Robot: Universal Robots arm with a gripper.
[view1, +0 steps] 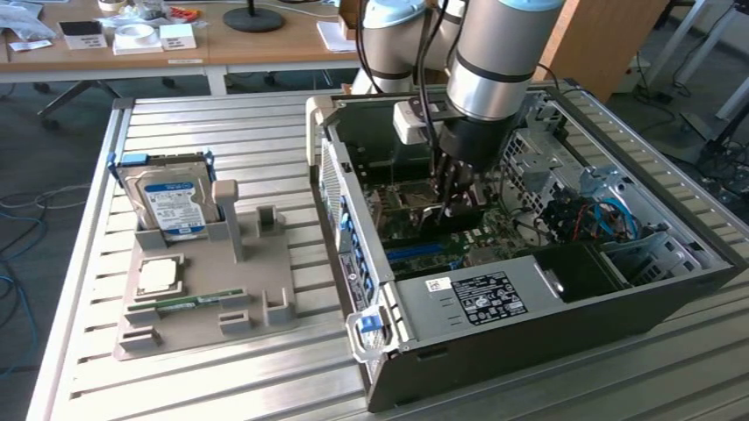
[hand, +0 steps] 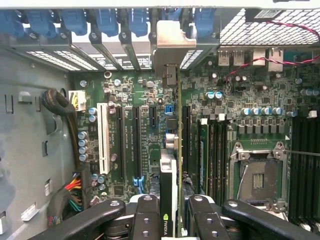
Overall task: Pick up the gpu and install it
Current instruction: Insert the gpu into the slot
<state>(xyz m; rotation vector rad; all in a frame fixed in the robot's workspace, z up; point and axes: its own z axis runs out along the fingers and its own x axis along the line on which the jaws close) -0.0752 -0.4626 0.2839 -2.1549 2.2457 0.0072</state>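
Tool (hand: 172,214) pointing down into case (view1: 550,303), clamping gpu (hand: 169,180) (edge-on)

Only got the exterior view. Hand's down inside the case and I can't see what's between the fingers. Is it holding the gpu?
Observer: Yes. In the wrist view the hand is closed on the gpu, with the card edge-on between the fingers.
Operator: Which way is the bracket facing?
Observer: The bracket is at the far end of the card, up against the row of blue slot clips.
Operator: Where is it over the board? Seated?
Observer: It stands between the black expansion slots and the empty CPU socket. The connector edge is hidden behind the card, so I can't tell if it's seated.
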